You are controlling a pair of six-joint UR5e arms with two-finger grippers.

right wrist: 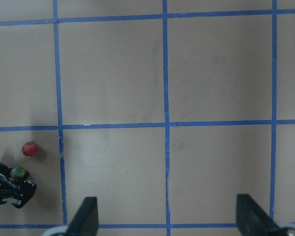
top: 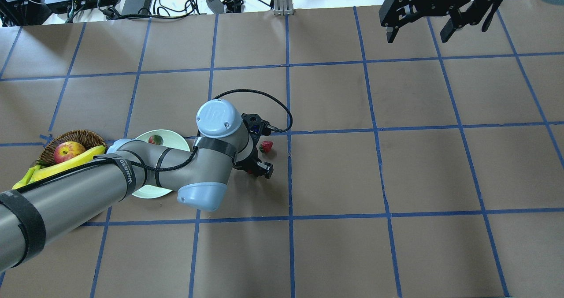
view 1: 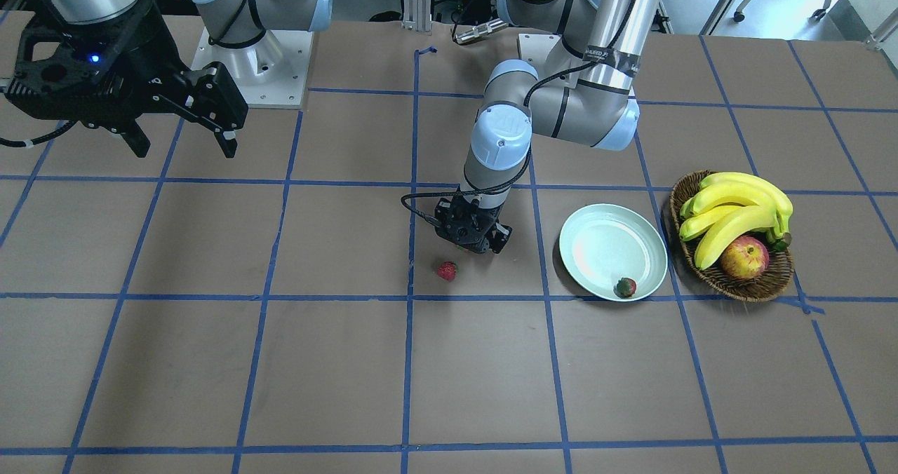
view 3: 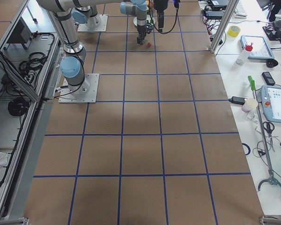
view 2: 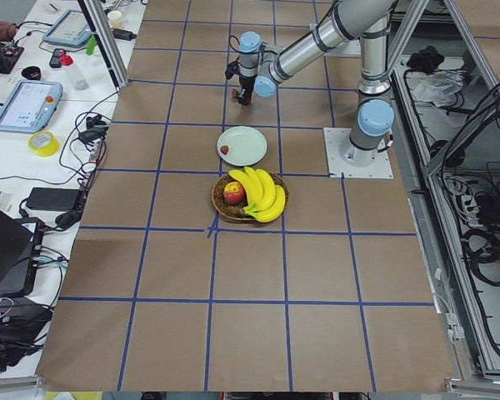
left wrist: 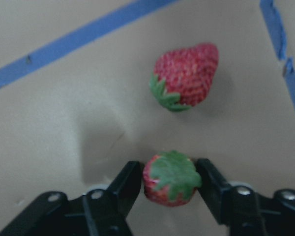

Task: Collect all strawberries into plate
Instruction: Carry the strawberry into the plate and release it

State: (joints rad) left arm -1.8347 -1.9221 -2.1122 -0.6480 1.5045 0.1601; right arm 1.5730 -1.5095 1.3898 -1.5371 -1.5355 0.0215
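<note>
left gripper [left wrist: 169,181]: jaws pinched on the held strawberry [left wrist: 171,178], low over the table
risk: it's a round, slick berry, so it could pop out mid-carry; a sloppy swing might also knock the loose strawberry [left wrist: 187,73] lying just beyond it
held strawberry: cap faces the wrist cam, so the long axis looks roughly vertical, tip down
loose strawberry: on its side, tip pointing away from the gripper
plate [view 1: 596,246]: off to the side, plated strawberry [view 1: 625,287] near its rim
right gripper [view 1: 184,144]: jaws spread wide, empty, far off

There are three strawberries [view 1: 447,271], one plate [view 1: 596,242], one wicker basket [view 1: 744,290], one apple [view 1: 744,257], one bunch of bananas [view 1: 736,204], and two pincers: left pincer [left wrist: 169,179], right pincer [view 1: 185,148].
</note>
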